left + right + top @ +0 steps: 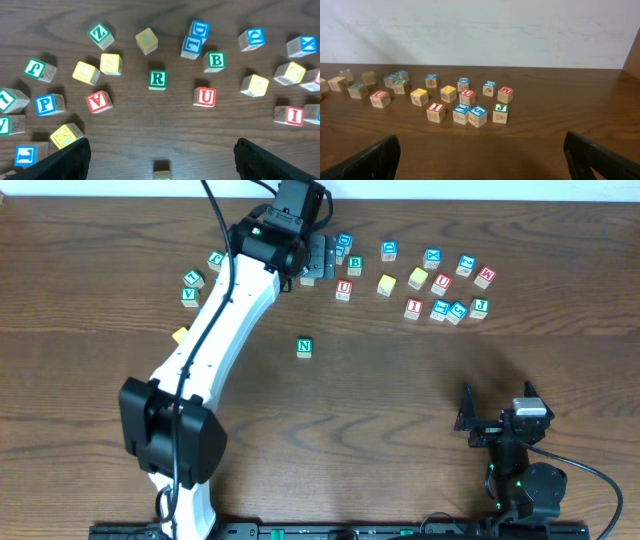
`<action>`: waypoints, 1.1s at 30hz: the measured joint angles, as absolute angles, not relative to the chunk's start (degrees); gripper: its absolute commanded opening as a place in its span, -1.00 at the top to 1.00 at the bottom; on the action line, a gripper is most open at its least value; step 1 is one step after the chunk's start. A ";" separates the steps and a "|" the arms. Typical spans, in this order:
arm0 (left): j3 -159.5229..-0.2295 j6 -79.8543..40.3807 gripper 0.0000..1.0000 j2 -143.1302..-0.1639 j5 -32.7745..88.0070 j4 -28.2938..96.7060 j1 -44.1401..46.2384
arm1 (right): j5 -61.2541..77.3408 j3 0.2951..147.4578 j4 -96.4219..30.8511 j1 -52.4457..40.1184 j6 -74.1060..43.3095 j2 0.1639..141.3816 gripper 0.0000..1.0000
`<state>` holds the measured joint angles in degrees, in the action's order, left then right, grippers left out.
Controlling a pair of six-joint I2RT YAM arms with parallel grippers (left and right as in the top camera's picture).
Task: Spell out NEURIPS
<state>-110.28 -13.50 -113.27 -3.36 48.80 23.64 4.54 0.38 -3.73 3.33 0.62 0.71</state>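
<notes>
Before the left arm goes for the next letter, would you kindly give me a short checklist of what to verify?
1. N block set down, letter up, apart from the others: ok.
2. Left gripper open and empty above the pile: ok.
3. E block found with its letter readable: ok.
4. U block and R block upright, with free space around each: ok.
5. Right gripper open and away from the blocks: ok.
</notes>
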 measured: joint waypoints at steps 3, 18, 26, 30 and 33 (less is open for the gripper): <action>-110.28 -13.50 -0.81 -114.50 -3.31 48.82 23.64 | 4.54 0.38 -3.73 3.33 0.62 0.71 -0.99; -110.28 -13.50 -0.81 -115.09 -1.80 48.62 23.64 | 4.54 0.38 -3.73 3.31 0.62 0.71 -0.98; -110.28 -13.50 -0.81 -115.09 -2.35 46.06 23.64 | 4.54 0.38 -3.73 3.33 0.62 0.71 -0.99; -110.28 -13.50 -0.81 -115.09 -2.52 45.56 23.64 | 4.54 0.38 -3.73 3.33 0.62 0.71 -0.99; -110.28 -13.50 -0.81 -115.09 -2.55 45.50 23.64 | 4.54 0.38 -3.73 3.33 0.62 0.71 -0.99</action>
